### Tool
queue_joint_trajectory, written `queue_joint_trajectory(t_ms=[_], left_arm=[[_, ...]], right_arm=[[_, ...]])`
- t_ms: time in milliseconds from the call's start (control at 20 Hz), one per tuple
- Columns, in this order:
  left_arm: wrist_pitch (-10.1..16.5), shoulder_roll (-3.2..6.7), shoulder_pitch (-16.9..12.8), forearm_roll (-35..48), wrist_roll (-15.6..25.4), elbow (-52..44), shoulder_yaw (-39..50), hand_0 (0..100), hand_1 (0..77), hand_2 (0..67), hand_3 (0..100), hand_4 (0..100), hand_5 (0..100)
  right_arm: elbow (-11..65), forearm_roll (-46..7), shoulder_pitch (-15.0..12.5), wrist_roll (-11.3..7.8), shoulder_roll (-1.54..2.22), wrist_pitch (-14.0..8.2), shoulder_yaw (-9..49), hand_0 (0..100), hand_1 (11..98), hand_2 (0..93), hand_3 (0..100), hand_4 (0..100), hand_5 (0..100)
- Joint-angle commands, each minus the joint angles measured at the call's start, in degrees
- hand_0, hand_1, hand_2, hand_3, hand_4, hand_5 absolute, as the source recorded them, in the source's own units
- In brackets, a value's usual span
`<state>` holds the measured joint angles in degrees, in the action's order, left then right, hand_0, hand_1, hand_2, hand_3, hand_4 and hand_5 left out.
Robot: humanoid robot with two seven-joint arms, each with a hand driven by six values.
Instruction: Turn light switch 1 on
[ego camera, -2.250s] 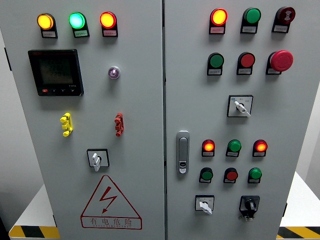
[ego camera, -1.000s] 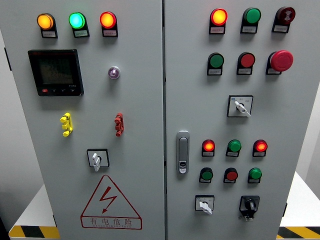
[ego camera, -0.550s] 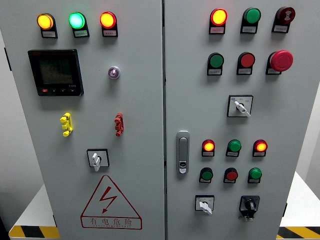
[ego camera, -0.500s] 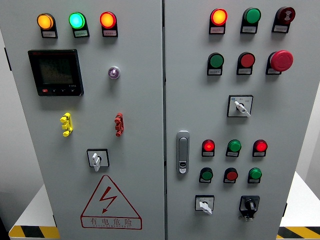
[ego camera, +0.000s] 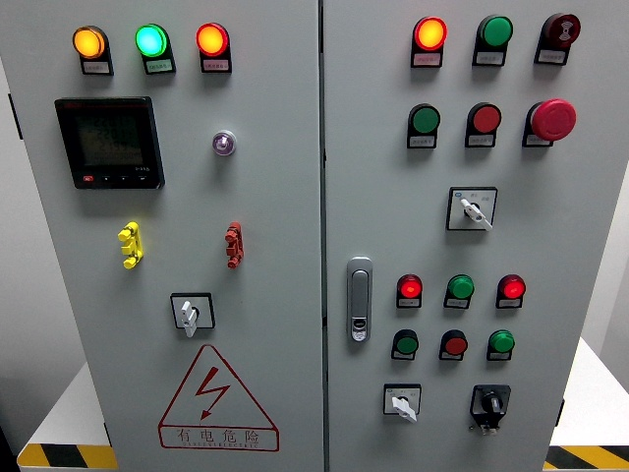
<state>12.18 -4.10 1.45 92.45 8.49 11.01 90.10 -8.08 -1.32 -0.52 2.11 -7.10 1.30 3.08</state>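
The labels under the controls are too small to read, so which one is number 1 cannot be told. Four turn-type switches sit on the grey cabinet (ego camera: 275, 197). The left-door selector (ego camera: 191, 313) sits low on the left door, its white lever pointing down. The upper selector (ego camera: 473, 209) is on the right door at mid height, lever angled down to the right. The lower selector (ego camera: 402, 402) is near the bottom of the right door, and just right of it is a black knob switch (ego camera: 489, 403).

Above the lower pair are two rows of three round lights and buttons. In the upper of these rows the left red lamp (ego camera: 410, 288) glows. At the top of the right door another red lamp (ego camera: 429, 33) is lit, and a red mushroom button (ego camera: 553, 119) sits at the far right of the second row. A metal door handle (ego camera: 360, 299) stands upright by the seam between the doors.

On the left door, an orange lamp (ego camera: 88, 42), a green lamp (ego camera: 151, 40) and a red-orange lamp (ego camera: 211, 39) glow along the top. Below them are a black meter (ego camera: 109, 142), a yellow clip (ego camera: 130, 244), a red clip (ego camera: 233, 244) and a warning triangle (ego camera: 217, 396).

Neither robot hand is in view, so how the fingers stand cannot be told.
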Motion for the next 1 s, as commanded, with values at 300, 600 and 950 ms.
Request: queue_joint_trajectory(t_ms=[300, 600, 950], left_arm=[[0.04, -0.38, 2.50, 0.80, -0.75, 7.07, 9.03, 0, 1.2, 3.9, 0, 0, 0], [0.47, -1.53, 1.89, 0.71, -7.33, 26.83, 11.85, 0, 16.1, 8.4, 5, 18, 13], [6.71, -1.44, -0.04, -0.08, -13.14, 47.66, 10.28, 0, 25.9, 21.0, 31, 47, 33]], right_arm=[[-0.01, 0.00, -0.01, 0.00, -0.02, 0.02, 0.00, 0, 20.2, 0.0, 20, 19, 10], [-0.01, 0.00, -0.01, 0.00, 0.07, 0.02, 0.00, 0, 20.3, 0.0, 20, 19, 10], [-0.01, 0.00, -0.01, 0.00, 0.07, 0.02, 0.00, 0, 20.3, 0.0, 20, 19, 10]])
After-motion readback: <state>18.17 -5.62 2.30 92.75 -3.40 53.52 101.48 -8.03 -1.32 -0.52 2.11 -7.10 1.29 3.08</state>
